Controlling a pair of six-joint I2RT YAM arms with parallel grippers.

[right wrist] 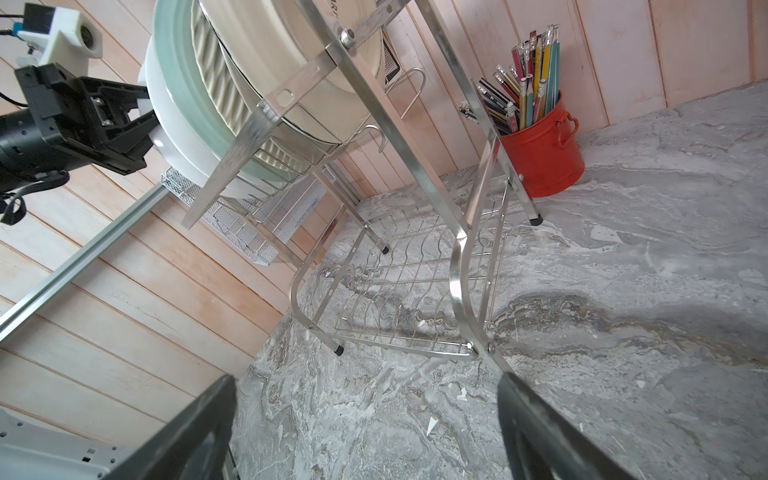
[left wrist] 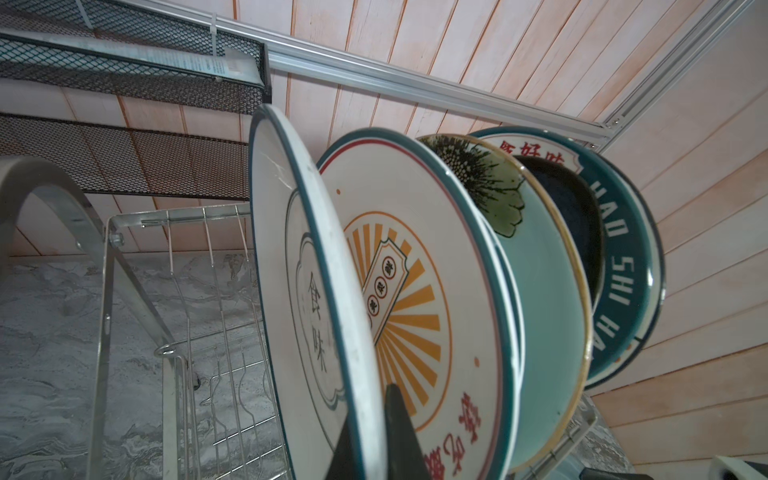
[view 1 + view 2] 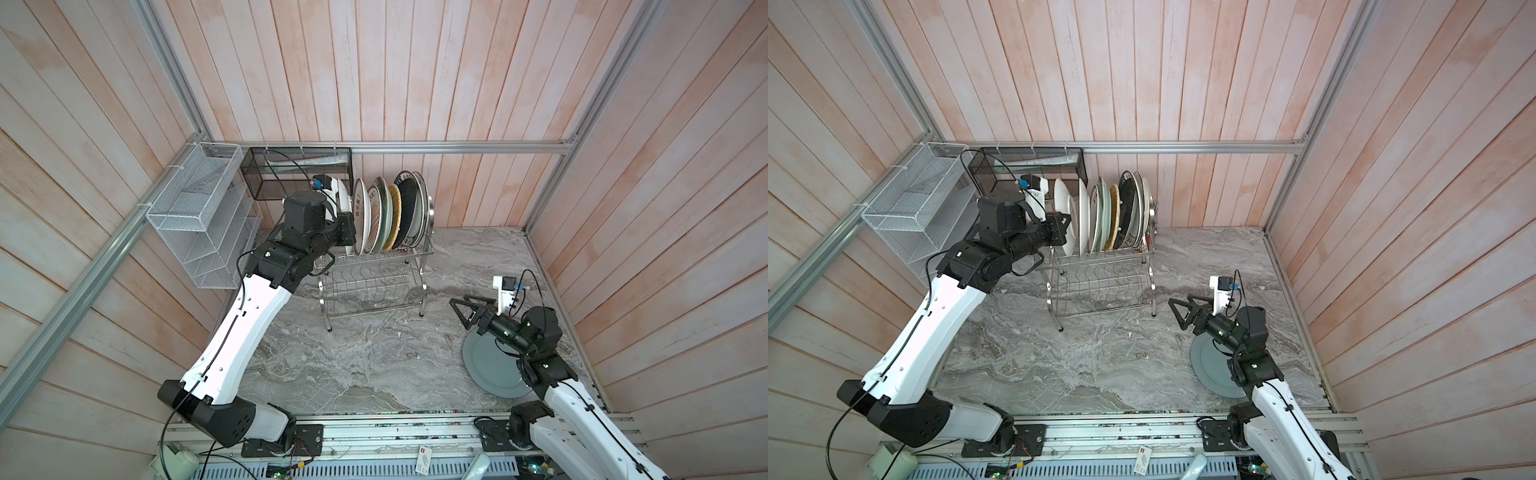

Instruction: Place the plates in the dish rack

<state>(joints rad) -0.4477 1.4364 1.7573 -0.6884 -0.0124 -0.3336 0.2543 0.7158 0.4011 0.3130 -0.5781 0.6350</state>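
At the left, the left gripper [image 2: 372, 436] is pinching the lower rim of a round white plate with a thin green edge [image 2: 286, 249], its jaws closed tight on that rim. The plate is standing on edge at the left end of a row of upright plates on the upper tier of the shiny steel wire dish rack [image 3: 370, 286]. It is facing a white plate with an orange sunburst print [image 2: 419, 299] just beside it. In both top views the held plate's bottom edge shows just below the gripper, but it is hard to tell whether that edge is sitting between the prongs.

Toward the right, the right gripper [image 3: 460, 303] is hovering above the grey marbled tabletop [image 3: 353, 365], its jaws spread wide and holding nothing. A round grey-blue plate [image 3: 486, 365] is lying flat on the tabletop below and behind those jaws, toward the arm's base. The right arm is much the nearer one, and it is hiding part of the plate's rim. The jaws will likely need to turn back and down to reach an edge.
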